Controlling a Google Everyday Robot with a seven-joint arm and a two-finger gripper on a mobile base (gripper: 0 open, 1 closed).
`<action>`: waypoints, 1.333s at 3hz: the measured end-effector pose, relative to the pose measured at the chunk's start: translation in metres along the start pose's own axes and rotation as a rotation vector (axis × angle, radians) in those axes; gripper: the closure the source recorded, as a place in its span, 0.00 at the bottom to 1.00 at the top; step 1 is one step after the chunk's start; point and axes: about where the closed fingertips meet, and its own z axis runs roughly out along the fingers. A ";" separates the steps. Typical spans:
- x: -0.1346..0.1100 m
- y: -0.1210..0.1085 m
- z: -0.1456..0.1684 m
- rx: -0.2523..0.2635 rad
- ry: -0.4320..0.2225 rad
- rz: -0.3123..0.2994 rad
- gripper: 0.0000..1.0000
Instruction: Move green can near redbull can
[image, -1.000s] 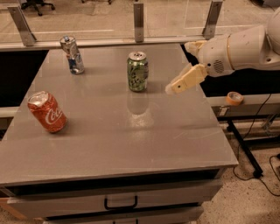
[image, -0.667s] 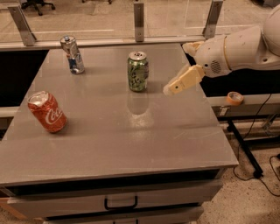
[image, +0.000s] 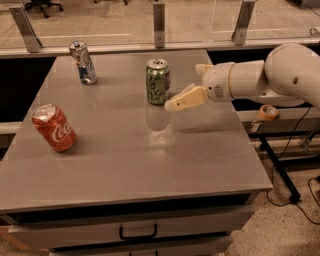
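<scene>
- Camera view. Grey counter (image: 150, 170) carries three cans. The green can (image: 158, 81) stands upright at mid-back. The redbull can (image: 83, 62) is upright near the back-left corner, well apart from the green can.
- A red cola can (image: 54, 127) sits upright toward the left edge, nearer the front. It is not part of the job.
- The pincer (image: 185, 90) hangs just beside the green can on its right, low over the counter. It looks spread and holds nothing. One cream finger (image: 186, 98) points at the can's lower half, and no contact is visible.
- Step in hand, as judged: closing in for the grasp. The can is not yet between the jaws.
- To do it well, centre the can in the gap before closing. The near finger is aimed at the can's wall and could shove or tip it, so the approach needs to straddle the body rather than meet it.
- Grip mid-height on the can. It is light and thin-walled, so light pressure is likely enough.
- The carry then goes left and slightly back across open counter. Lift clear rather than drag.
- Set the can down upright just short of the redbull can. That can is narrow and probably topples easily if bumped.
- The cola can lies forward of that route, so the risk from it is small.
</scene>
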 end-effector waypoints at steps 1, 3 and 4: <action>-0.009 -0.008 0.030 0.007 -0.040 -0.012 0.00; -0.020 0.003 0.079 -0.085 -0.087 -0.048 0.42; -0.040 0.001 0.092 -0.112 -0.123 -0.108 0.65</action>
